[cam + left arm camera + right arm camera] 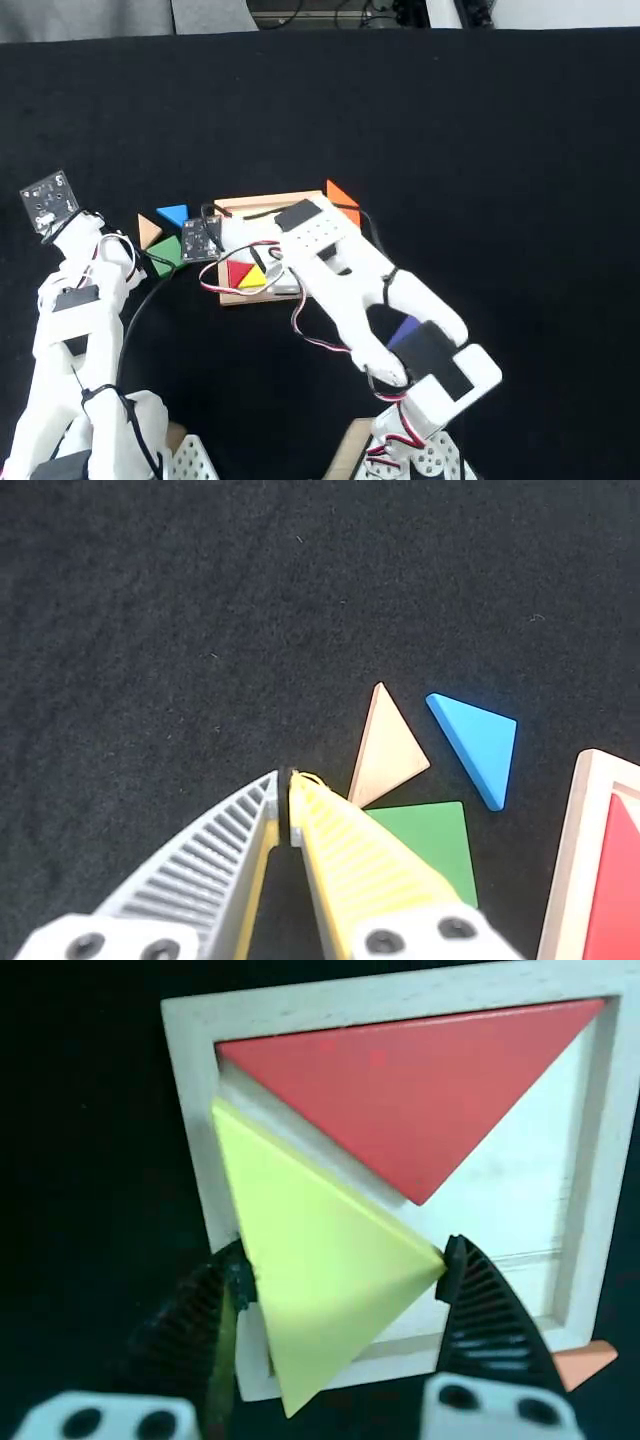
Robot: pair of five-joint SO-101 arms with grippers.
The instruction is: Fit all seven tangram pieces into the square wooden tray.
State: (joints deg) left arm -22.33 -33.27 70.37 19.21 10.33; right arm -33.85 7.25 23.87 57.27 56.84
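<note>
The square wooden tray (190, 1110) holds a large red triangle (420, 1100) flat along one side. My right gripper (345, 1270) is shut on a large yellow triangle (310, 1280), which sits tilted, partly in the tray and overhanging its rim. In the high view the right arm reaches over the tray (250, 205), with the red triangle (237, 270) and yellow triangle (253, 278) showing beneath it. My left gripper (285, 780) is shut and empty, just short of a plain wooden triangle (385, 750), a blue triangle (480, 745) and a green square (425, 845).
An orange triangle (343, 198) lies at the tray's far right corner. A dark blue piece (405, 330) lies on the black cloth, partly under the right arm. The plain wooden triangle (148, 230), blue triangle (173, 214) and green square (165, 252) cluster left of the tray.
</note>
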